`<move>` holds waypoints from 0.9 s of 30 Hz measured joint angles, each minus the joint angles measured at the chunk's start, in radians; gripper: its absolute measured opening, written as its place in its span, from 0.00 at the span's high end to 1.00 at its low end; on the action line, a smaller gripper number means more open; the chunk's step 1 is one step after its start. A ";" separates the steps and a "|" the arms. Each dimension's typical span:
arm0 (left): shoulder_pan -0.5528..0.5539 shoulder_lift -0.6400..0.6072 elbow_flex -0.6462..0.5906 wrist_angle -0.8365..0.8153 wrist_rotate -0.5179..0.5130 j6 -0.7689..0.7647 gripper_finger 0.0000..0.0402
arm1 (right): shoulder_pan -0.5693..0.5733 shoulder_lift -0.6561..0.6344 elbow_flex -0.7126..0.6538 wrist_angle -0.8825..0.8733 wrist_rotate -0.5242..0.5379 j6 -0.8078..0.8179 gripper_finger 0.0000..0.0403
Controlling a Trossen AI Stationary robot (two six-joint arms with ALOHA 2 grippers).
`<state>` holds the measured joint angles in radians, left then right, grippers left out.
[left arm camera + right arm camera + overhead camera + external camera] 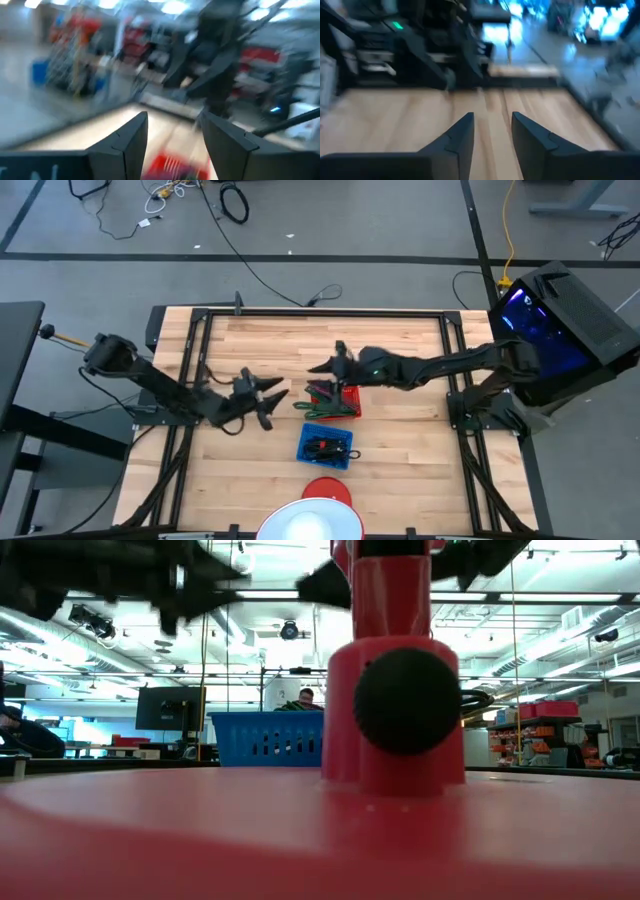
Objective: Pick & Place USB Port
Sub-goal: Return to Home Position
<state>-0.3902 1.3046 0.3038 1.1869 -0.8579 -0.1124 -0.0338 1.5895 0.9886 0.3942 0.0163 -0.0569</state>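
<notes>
A red basket (340, 400) sits mid-table with green and dark cables in it. A blue basket (325, 444) nearer the near edge holds dark cables. No single USB part can be picked out. My left gripper (275, 402) hovers open just left of the red basket, which shows low between its fingers in the left wrist view (175, 167). My right gripper (322, 360) is open above the red basket's far side, and its wrist view (492, 115) looks over bare wood. The low view shows the blue basket (265, 738) resting on the table.
A red stand with a black knob (405, 700) and a white dome (310, 525) sit at the table's near edge, close to the low camera. The black table frame (320, 312) runs along the edges. Bare wood (400, 450) lies right of the baskets.
</notes>
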 joint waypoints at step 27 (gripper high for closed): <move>-0.100 -0.807 0.326 -1.746 -0.055 -0.225 0.53 | 0.112 -1.123 -0.531 -0.414 0.061 0.180 0.67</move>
<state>-0.4902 0.4976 0.6300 -0.5591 -0.9132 -0.3378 0.0783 0.4670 0.4575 -0.0200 0.0776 0.1230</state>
